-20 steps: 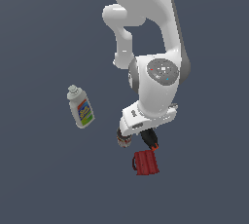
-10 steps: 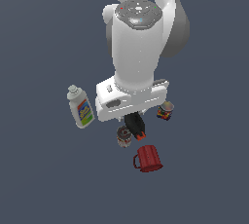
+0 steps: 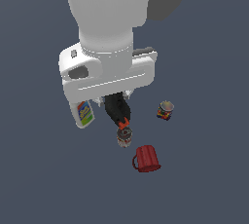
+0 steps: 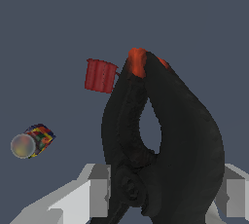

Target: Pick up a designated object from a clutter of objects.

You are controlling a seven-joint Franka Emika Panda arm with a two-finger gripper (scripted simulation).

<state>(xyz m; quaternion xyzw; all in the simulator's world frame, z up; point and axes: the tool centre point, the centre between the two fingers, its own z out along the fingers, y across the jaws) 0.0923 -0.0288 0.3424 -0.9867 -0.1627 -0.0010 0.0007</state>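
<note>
Exterior view, clamp (image 3: 118, 108) now lifted in pincer (image 3: 116, 102), arm nearer.

The black spring clamp (image 3: 118, 109) with orange-red tips (image 4: 137, 61) hangs lifted, tips down, above the small dark can (image 3: 124, 137). The red mug (image 3: 146, 158) lies nearby, the white labelled bottle (image 3: 84, 114) to the exterior view's left, the colourful can (image 3: 165, 110) right.

Even, soft light, flat and without glare; no cast shadows show. Both renders are sharp, though the clamp (image 4: 160, 140) reads nearly featureless black.

No lettering is legible; the bottle (image 3: 83, 114) label is blurred.
</note>
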